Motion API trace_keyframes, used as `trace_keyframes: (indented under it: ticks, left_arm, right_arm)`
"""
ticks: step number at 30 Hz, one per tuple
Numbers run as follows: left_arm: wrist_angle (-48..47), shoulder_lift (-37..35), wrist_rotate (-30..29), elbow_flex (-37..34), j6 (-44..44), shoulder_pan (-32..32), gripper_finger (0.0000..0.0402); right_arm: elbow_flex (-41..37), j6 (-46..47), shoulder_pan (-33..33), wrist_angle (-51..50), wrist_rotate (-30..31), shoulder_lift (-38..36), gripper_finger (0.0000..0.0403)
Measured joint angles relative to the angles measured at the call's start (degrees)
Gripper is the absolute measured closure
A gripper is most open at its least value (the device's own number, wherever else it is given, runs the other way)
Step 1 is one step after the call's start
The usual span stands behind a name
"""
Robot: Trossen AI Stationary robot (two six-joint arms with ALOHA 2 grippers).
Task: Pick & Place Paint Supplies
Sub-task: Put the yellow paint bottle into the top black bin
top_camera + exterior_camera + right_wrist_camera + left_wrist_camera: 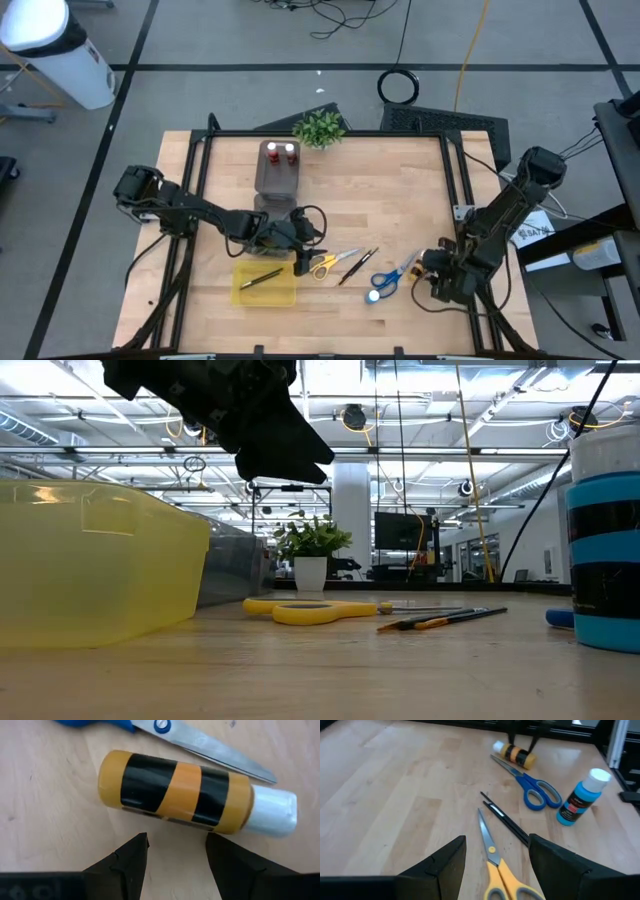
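My left gripper (303, 256) is open and hangs above the table (262, 430), just over the yellow-handled scissors (496, 870), which lie flat between its fingers without touching them. Two thin dark brushes (506, 823), blue-handled scissors (534, 789) and an upright blue paint bottle with a white cap (579, 799) lie beyond. My right gripper (176, 840) is open, low at the table's right side (437, 268). An orange-and-black paint bottle with a white cap (185, 792) lies on its side just ahead of its fingertips, untouched.
A yellow tray (265, 285) holding one dark brush sits at the near edge beside my left gripper. A dark grey organiser (278, 172) with two white-capped red bottles stands at the far middle. A small potted plant (319, 128) stands behind it. Bare wood lies between.
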Motion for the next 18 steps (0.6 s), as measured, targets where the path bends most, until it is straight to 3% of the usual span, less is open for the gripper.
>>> trace_keyframes:
  ticks: [5, 10, 15, 18]
  left_arm:
    - [0.0, 0.0, 0.3, 0.0, 0.3, 0.0, 0.0176]
    - [0.0, 0.0, 0.3, 0.0, 0.2, 0.0, 0.0176]
    - [0.0, 0.0, 0.3, 0.0, 0.0, 0.0, 0.0176]
    - [0.0, 0.0, 0.3, 0.0, 0.0, 0.0, 0.0176]
  right_arm:
    - [-0.1, 0.4, -2.5, 0.6, 0.1, -0.3, 0.0213]
    - [-0.4, 3.2, -4.9, 0.9, 8.9, -0.2, 0.0213]
    - [-0.4, 8.1, -10.4, -5.6, 10.6, -0.2, 0.0213]
    - [-0.9, 11.5, -13.6, -6.8, 15.3, -0.2, 0.0213]
